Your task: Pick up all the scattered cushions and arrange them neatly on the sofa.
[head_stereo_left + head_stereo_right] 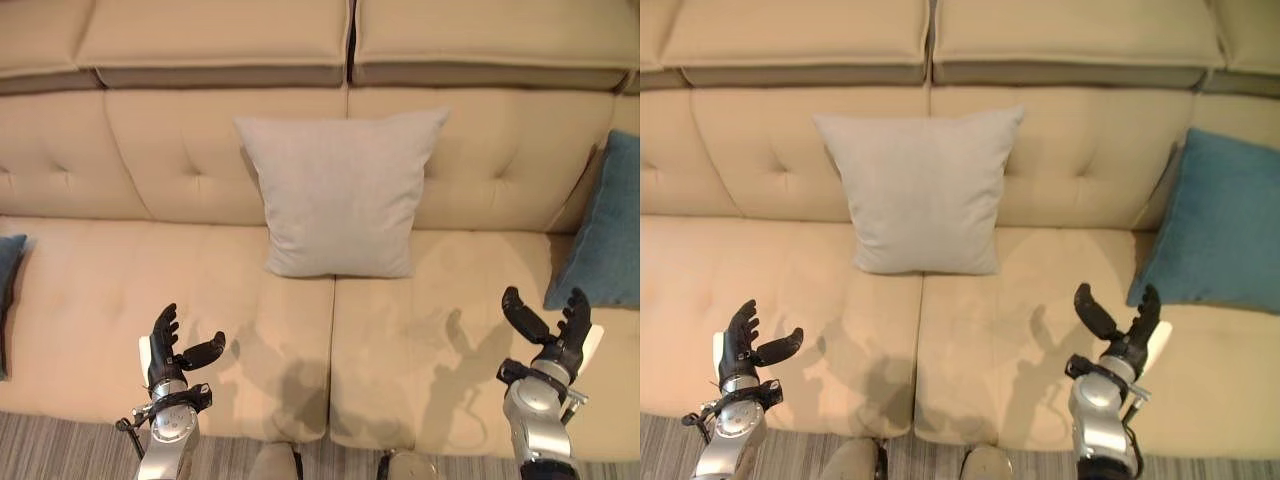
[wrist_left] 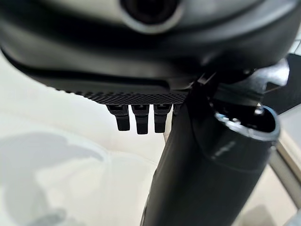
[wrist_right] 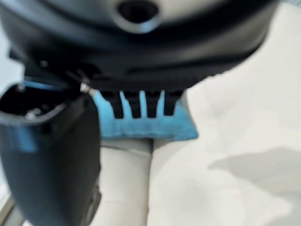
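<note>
A: The left hand (image 1: 172, 352) is seen raised above the front edge of the sofa's left seat, fingers straight and spread, thumb held out to the side, nothing gripped.

B: And the right hand (image 1: 1122, 330) is matched on the other side, held over the right seat with fingers straight and thumb spread wide. Nothing is held there either.

A: The beige sofa (image 1: 90, 290) is laid out across the whole scene, tufted back behind, two seat pads meeting at a seam in the middle.

B: A light grey cushion (image 1: 340, 192) is stood upright at that seam, leaned against the backrest, its bottom edge set across both seat pads.

A: At the sofa's right end a teal cushion (image 1: 1218, 225) is propped against the corner, tilted. It is found just beyond the right hand, apart from it, not touched.

B: That same teal cushion is picked up past the right hand's fingertips (image 3: 136, 110) in the right wrist view.

A: At the far left edge a sliver of a dark blue cushion (image 1: 8, 262) is caught on the left seat; most of it is cut off.

B: A striped grey rug (image 1: 60, 448) is glimpsed below the sofa's front edge.

A: Both hands are kept well apart from the grey cushion.
</note>
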You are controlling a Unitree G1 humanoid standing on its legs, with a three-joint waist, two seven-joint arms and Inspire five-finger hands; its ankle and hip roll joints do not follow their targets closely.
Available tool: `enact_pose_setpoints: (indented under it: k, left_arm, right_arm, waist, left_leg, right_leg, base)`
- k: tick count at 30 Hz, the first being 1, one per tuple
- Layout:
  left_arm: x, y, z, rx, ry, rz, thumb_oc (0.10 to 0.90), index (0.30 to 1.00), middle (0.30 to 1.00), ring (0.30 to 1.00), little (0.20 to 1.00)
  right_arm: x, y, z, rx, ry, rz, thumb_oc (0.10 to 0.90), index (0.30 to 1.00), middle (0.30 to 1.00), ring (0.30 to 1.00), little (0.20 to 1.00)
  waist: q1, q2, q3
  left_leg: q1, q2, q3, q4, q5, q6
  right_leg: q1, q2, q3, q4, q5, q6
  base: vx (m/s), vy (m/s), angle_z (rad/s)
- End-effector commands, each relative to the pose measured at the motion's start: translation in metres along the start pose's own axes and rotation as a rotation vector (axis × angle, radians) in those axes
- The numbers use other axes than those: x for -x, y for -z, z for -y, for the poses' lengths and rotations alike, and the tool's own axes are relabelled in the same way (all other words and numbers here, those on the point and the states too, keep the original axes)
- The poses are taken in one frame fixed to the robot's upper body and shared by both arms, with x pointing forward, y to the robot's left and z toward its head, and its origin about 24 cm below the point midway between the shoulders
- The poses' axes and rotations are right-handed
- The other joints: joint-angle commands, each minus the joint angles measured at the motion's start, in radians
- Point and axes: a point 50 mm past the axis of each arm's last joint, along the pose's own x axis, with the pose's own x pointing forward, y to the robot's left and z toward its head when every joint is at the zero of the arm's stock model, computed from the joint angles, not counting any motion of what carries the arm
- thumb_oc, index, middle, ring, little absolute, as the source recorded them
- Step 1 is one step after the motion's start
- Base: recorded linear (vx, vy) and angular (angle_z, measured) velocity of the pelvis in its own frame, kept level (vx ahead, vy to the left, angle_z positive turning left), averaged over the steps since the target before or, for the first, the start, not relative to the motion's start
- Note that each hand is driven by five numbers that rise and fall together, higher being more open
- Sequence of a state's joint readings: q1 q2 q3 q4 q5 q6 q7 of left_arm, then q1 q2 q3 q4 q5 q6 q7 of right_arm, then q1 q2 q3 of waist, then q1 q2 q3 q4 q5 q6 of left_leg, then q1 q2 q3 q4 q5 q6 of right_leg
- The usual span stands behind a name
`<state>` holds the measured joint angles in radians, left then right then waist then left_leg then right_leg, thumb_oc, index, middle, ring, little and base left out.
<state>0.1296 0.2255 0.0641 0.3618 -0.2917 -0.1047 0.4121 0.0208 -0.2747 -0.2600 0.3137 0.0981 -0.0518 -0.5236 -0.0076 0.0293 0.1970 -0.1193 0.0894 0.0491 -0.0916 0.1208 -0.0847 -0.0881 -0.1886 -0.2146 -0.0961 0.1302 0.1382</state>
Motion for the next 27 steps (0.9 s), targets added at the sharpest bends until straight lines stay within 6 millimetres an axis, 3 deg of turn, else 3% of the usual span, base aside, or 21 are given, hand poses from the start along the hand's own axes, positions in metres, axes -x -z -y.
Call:
enact_pose_setpoints:
  k: [1, 2, 5, 6, 8, 10, 11, 12, 13, 14, 15, 16, 18, 19, 20, 21, 23, 24, 25, 26, 27]
  left_arm:
    - [0.011, 0.034, -0.014, 0.040, -0.024, -0.140, 0.800, 0.900, 0.900, 0.900, 0.900]
    - [0.011, 0.034, -0.014, 0.040, -0.024, -0.140, 0.800, 0.900, 0.900, 0.900, 0.900]
    - [0.022, 0.059, -0.005, 0.020, 0.025, -0.253, 0.800, 0.900, 0.900, 0.900, 0.900]
    - [0.026, 0.069, 0.001, 0.007, 0.047, -0.309, 0.800, 0.900, 0.900, 0.900, 0.900]
    - [0.024, 0.068, 0.002, 0.005, 0.055, -0.308, 0.800, 0.900, 0.900, 0.900, 0.900]
    - [0.020, 0.066, 0.009, -0.040, 0.076, -0.293, 0.800, 0.900, 0.900, 0.900, 0.900]
    - [0.020, 0.066, 0.009, -0.040, 0.076, -0.293, 0.800, 0.900, 0.900, 0.900, 0.900]
    - [0.018, 0.064, 0.011, -0.077, 0.075, -0.277, 0.800, 0.900, 0.900, 0.900, 0.900]
    - [0.017, 0.060, 0.015, -0.063, 0.079, -0.263, 0.800, 0.900, 0.900, 0.900, 0.900]
    - [0.017, 0.060, 0.015, -0.063, 0.079, -0.264, 0.800, 0.900, 0.900, 0.900, 0.900]
    - [0.016, 0.058, 0.019, -0.047, 0.080, -0.258, 0.800, 0.900, 0.900, 0.900, 0.900]
    - [0.016, 0.058, 0.019, -0.047, 0.080, -0.258, 0.800, 0.900, 0.900, 0.900, 0.900]
    - [0.016, 0.054, 0.023, 0.015, 0.065, -0.256, 0.800, 0.900, 0.900, 0.900, 0.900]
    - [0.016, 0.054, 0.023, 0.015, 0.065, -0.257, 0.800, 0.900, 0.900, 0.900, 0.900]
    - [0.018, 0.056, 0.026, 0.028, 0.068, -0.267, 0.800, 0.900, 0.900, 0.900, 0.900]
    - [0.020, 0.059, 0.030, 0.049, 0.072, -0.280, 0.800, 0.900, 0.900, 0.900, 0.900]
    - [0.022, 0.061, 0.028, 0.049, 0.069, -0.286, 0.800, 0.900, 0.900, 0.900, 0.900]
    - [0.028, 0.070, 0.026, 0.048, 0.066, -0.322, 0.800, 0.900, 0.900, 0.900, 0.900]
    - [0.028, 0.070, 0.026, 0.048, 0.066, -0.322, 0.800, 0.900, 0.900, 0.900, 0.900]
    - [0.033, 0.074, 0.026, 0.060, 0.073, -0.341, 0.800, 0.900, 0.900, 0.900, 0.900]
    - [0.033, 0.074, 0.026, 0.060, 0.073, -0.341, 0.800, 0.900, 0.900, 0.900, 0.900]
  right_arm:
    - [-0.001, 0.009, 0.019, -0.060, 0.081, -0.013, 0.800, 0.900, 0.900, 0.900, 0.900]
    - [-0.001, 0.009, 0.019, -0.060, 0.081, -0.013, 0.800, 0.900, 0.900, 0.900, 0.900]
    - [0.007, 0.027, 0.011, -0.107, 0.087, -0.108, 0.800, 0.900, 0.900, 0.900, 0.900]
    - [0.019, 0.039, 0.001, -0.132, 0.047, -0.167, 0.800, 0.900, 0.900, 0.900, 0.900]
    - [0.021, 0.041, -0.003, -0.139, 0.030, -0.180, 0.800, 0.900, 0.900, 0.900, 0.900]
    - [0.031, 0.048, -0.008, -0.148, -0.002, -0.207, 0.800, 0.900, 0.900, 0.900, 0.900]
    - [0.032, 0.048, -0.008, -0.147, -0.002, -0.207, 0.800, 0.900, 0.900, 0.900, 0.900]
    - [0.033, 0.048, -0.008, -0.127, -0.017, -0.194, 0.800, 0.900, 0.900, 0.900, 0.900]
    - [0.033, 0.045, -0.008, -0.108, -0.031, -0.178, 0.800, 0.900, 0.900, 0.900, 0.900]
    - [0.033, 0.045, -0.008, -0.108, -0.031, -0.178, 0.800, 0.900, 0.900, 0.900, 0.900]
    - [0.030, 0.045, -0.013, -0.075, -0.066, -0.168, 0.800, 0.900, 0.900, 0.900, 0.900]
    - [0.030, 0.045, -0.013, -0.076, -0.066, -0.167, 0.800, 0.900, 0.900, 0.900, 0.900]
    - [0.024, 0.033, -0.018, -0.024, -0.127, -0.097, 0.800, 0.900, 0.900, 0.900, 0.900]
    - [0.024, 0.033, -0.018, -0.024, -0.127, -0.097, 0.800, 0.900, 0.900, 0.900, 0.900]
    - [0.020, 0.030, -0.016, 0.009, -0.129, -0.076, 0.800, 0.900, 0.900, 0.900, 0.900]
    - [0.017, 0.022, -0.018, 0.052, -0.157, -0.030, 0.800, 0.900, 0.900, 0.900, 0.900]
    - [0.018, 0.022, -0.017, 0.064, -0.166, -0.021, 0.800, 0.900, 0.900, 0.900, 0.900]
    - [0.021, 0.024, -0.013, 0.071, -0.172, -0.018, 0.800, 0.900, 0.900, 0.900, 0.900]
    - [0.021, 0.024, -0.013, 0.071, -0.172, -0.018, 0.800, 0.900, 0.900, 0.900, 0.900]
    - [0.023, 0.030, -0.008, 0.077, -0.165, -0.042, 0.800, 0.900, 0.900, 0.900, 0.900]
    - [0.023, 0.030, -0.008, 0.077, -0.165, -0.042, 0.800, 0.900, 0.900, 0.900, 0.900]
  waist:
    - [-0.023, -0.048, -0.093]
    - [-0.022, -0.049, -0.093]
    - [-0.029, -0.049, -0.082]
    - [-0.038, -0.044, -0.071]
    - [-0.043, -0.041, -0.064]
    - [-0.062, -0.031, -0.057]
    - [-0.062, -0.031, -0.060]
    - [-0.068, -0.025, -0.066]
    - [-0.068, -0.023, -0.067]
    - [-0.069, -0.023, -0.067]
    - [-0.052, -0.022, -0.062]
    - [-0.057, -0.020, -0.063]
    - [-0.044, -0.002, -0.032]
    - [-0.046, 0.000, -0.032]
    - [-0.045, -0.001, -0.011]
    - [-0.052, -0.017, 0.017]
    - [-0.058, -0.024, 0.018]
    - [-0.076, -0.040, 0.006]
    - [-0.077, -0.038, 0.004]
    - [-0.102, -0.052, -0.013]
    - [-0.103, -0.051, -0.015]
  left_leg:
    - [0.029, -0.014, -0.003, 0.056, -0.158, 0.038]
    - [0.029, -0.014, -0.002, 0.057, -0.159, 0.038]
    - [0.030, 0.002, 0.038, 0.073, -0.165, 0.038]
    - [0.028, 0.023, 0.048, 0.072, -0.151, 0.034]
    - [0.021, 0.032, 0.048, 0.075, -0.145, 0.033]
    - [-0.025, 0.049, 0.016, 0.079, -0.108, 0.025]
    - [-0.029, 0.049, 0.016, 0.080, -0.108, 0.024]
    - [-0.069, 0.059, -0.021, 0.077, -0.071, 0.011]
    - [-0.077, 0.063, -0.034, 0.075, -0.057, 0.007]
    - [-0.077, 0.063, -0.035, 0.074, -0.057, 0.006]
    - [-0.122, 0.087, -0.066, 0.065, 0.004, -0.022]
    - [-0.125, 0.088, -0.071, 0.064, 0.006, -0.023]
    - [-0.173, 0.146, -0.091, 0.024, 0.058, -0.054]
    - [-0.175, 0.148, -0.093, 0.024, 0.059, -0.055]
    - [-0.187, 0.152, -0.095, 0.025, 0.056, -0.053]
    - [-0.190, 0.139, -0.072, 0.070, 0.004, -0.019]
    - [-0.179, 0.129, -0.067, 0.125, -0.020, -0.006]
    - [-0.141, 0.103, -0.026, 0.228, -0.085, 0.014]
    - [-0.145, 0.104, -0.027, 0.230, -0.085, 0.014]
    - [-0.102, 0.091, 0.047, 0.322, -0.165, 0.029]
    - [-0.106, 0.092, 0.046, 0.323, -0.164, 0.029]
  right_leg:
    - [0.069, -0.050, 0.021, 0.084, -0.141, 0.050]
    - [0.069, -0.049, 0.022, 0.084, -0.141, 0.050]
    - [0.041, -0.046, 0.048, 0.086, -0.104, 0.066]
    - [0.024, -0.044, 0.076, 0.128, -0.086, 0.073]
    - [0.017, -0.043, 0.095, 0.161, -0.096, 0.069]
    - [0.026, -0.028, 0.217, 0.301, -0.137, 0.060]
    - [0.020, -0.028, 0.218, 0.308, -0.140, 0.059]
    - [0.051, -0.011, 0.303, 0.365, -0.169, 0.052]
    - [0.060, -0.002, 0.322, 0.353, -0.210, 0.036]
    - [0.060, -0.002, 0.321, 0.355, -0.211, 0.035]
    - [0.093, 0.053, 0.336, 0.308, -0.363, -0.008]
    - [0.091, 0.055, 0.332, 0.312, -0.366, -0.010]
    - [0.052, 0.131, 0.301, 0.340, -0.422, -0.060]
    - [0.050, 0.133, 0.299, 0.342, -0.423, -0.061]
    - [0.047, 0.139, 0.283, 0.350, -0.416, -0.067]
    - [0.020, 0.134, 0.267, 0.370, -0.396, -0.081]
    - [0.010, 0.132, 0.251, 0.359, -0.372, -0.084]
    - [-0.004, 0.120, 0.223, 0.324, -0.329, -0.083]
    - [-0.005, 0.121, 0.222, 0.322, -0.326, -0.083]
    - [-0.016, 0.103, 0.187, 0.279, -0.302, -0.085]
    - [-0.018, 0.104, 0.187, 0.277, -0.300, -0.085]
  base:
    - [-0.02, 0.058, -0.09]
    - [-0.12, 0.034, -0.22]
    - [-0.17, -0.027, -0.44]
    - [-0.15, -0.099, -0.40]
    - [-0.19, -0.116, -0.26]
    - [-0.32, -0.222, -0.12]
    - [-0.39, -0.377, 0.29]
    - [-0.25, -0.300, 0.38]
    - [-0.25, -0.300, 0.42]
    - [-0.24, -0.352, 0.40]
    - [-0.19, -0.290, 0.42]
    - [-0.31, -0.451, 0.58]
    - [-0.40, -0.469, 0.39]
    - [-0.40, -0.411, 0.28]
    - [-0.45, -0.268, 0.28]
    - [-0.45, -0.265, 0.33]
    - [-0.45, -0.252, 0.61]
    - [-0.42, -0.249, 0.52]
    - [-0.47, -0.281, 0.41]
    - [-0.22, -0.126, 0.50]
    - [-0.40, -0.215, 0.68]
